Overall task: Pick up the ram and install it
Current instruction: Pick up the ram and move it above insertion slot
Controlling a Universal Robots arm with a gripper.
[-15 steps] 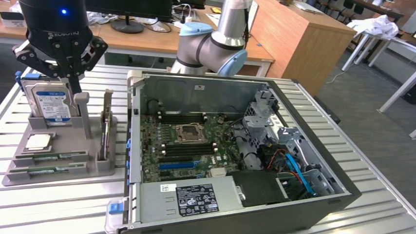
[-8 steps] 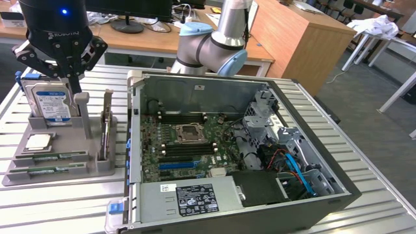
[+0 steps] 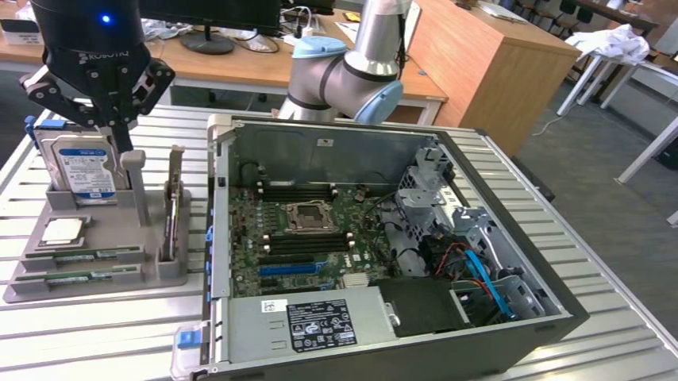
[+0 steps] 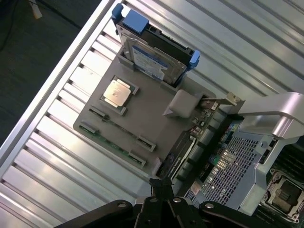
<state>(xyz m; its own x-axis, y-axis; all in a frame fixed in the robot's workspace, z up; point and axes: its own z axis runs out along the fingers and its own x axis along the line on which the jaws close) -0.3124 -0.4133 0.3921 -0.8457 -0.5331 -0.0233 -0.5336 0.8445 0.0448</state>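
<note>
Two ram sticks stand on their long edges in the slots of a grey holder (image 3: 161, 274) on the slatted table, at the exterior view's left. They are narrow green boards, one (image 3: 90, 255) just behind the other (image 3: 76, 276). In the wrist view the same sticks (image 4: 114, 142) run along the holder's (image 4: 147, 114) edge. My gripper (image 3: 114, 133) hangs high above the ram side of the holder, in front of the upright hard drive (image 3: 82, 163), near the ends of the ram sticks. Its black fingers meet at the tips (image 4: 161, 183), shut with nothing between them.
The holder also carries a square silver processor (image 3: 62, 230) and an upright expansion card (image 3: 173, 208). To the exterior view's right lies an open computer case (image 3: 551, 309) with the motherboard's memory slots (image 3: 307, 242) beside the processor socket (image 3: 307, 214). The arm's base (image 3: 339, 79) stands behind the case.
</note>
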